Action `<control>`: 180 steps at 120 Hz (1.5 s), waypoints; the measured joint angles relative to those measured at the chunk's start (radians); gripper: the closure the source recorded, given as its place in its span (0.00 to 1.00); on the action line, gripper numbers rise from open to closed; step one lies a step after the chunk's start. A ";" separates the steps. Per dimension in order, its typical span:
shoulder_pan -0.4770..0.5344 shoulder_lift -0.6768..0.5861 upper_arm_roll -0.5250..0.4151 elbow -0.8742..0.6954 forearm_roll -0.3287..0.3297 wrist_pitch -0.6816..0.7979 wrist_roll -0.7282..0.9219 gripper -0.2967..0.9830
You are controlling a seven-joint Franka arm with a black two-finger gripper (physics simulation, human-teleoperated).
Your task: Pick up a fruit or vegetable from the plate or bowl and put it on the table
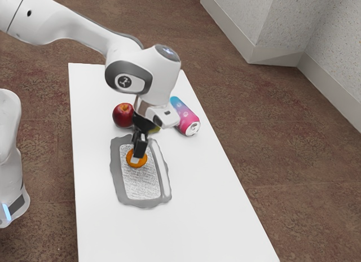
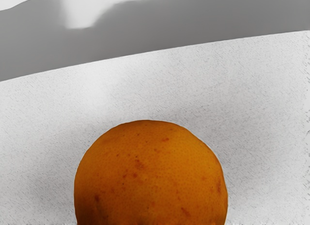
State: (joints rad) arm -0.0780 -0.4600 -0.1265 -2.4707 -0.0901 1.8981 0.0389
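You're seeing the white table (image 1: 208, 222), w/ the gray-rimmed plate (image 1: 117, 177) lying on it. Your gripper (image 1: 136, 154) is reaching down over the plate at the orange; can't tell if it's spread or pinching. Pink-blue can (image 1: 185, 116) is lying past the plate's far end (ext. view), red apple (image 1: 122, 116) is sitting just past that end, orange (image 2: 151, 176) is sitting on the plate's far half.
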 joint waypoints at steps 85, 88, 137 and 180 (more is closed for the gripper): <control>0.024 0.028 0.002 -0.032 -0.013 0.030 0.006 0.23; 0.028 0.029 0.002 -0.032 -0.012 0.032 0.007 0.23; 0.038 0.054 0.002 -0.030 -0.011 0.091 0.012 0.23; 0.032 0.088 -0.039 0.067 0.004 0.080 -0.027 0.56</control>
State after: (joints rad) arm -0.0457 -0.3716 -0.1658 -2.4033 -0.0862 1.9779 0.0121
